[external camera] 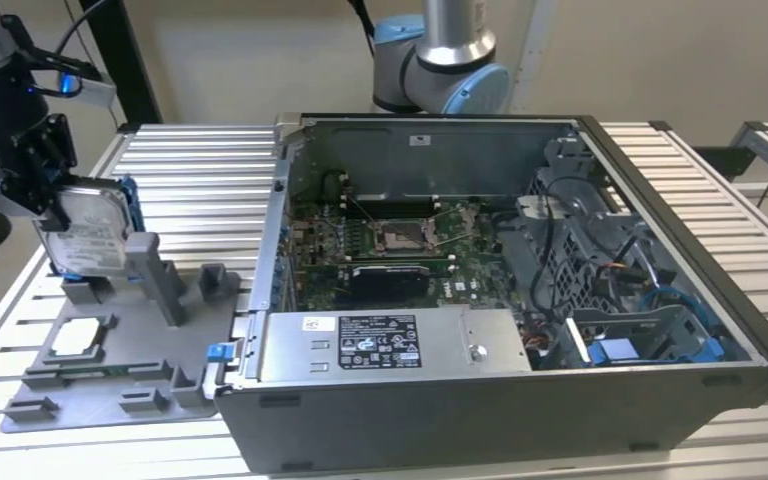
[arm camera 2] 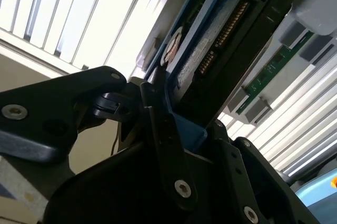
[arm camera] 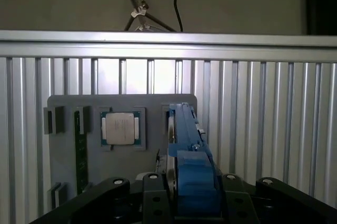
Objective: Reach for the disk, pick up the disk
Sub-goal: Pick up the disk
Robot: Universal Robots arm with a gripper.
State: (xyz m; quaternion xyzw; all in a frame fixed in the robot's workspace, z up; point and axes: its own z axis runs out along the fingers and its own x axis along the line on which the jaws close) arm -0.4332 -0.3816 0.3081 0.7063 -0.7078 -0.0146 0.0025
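My end effector [external camera: 48, 205] grips the disk [external camera: 93, 228] upright at the grey fixture plate [external camera: 117, 375] near the ribbed aluminium desk's [external camera: 191, 165] edge; beige wall [external camera: 224, 60] behind.

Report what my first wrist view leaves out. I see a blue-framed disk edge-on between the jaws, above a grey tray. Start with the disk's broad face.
Observer: In the exterior view the disk, held on edge by the gripper, shows a silver broad face with a white label.
Operator: Now say what sits beside the tray.
Observer: An open computer case lies next to the grey tray, on the exterior view's right.
Operator: Check the disk's far end.
Observer: The second wrist view shows a row of connector pins along one end of the disk.
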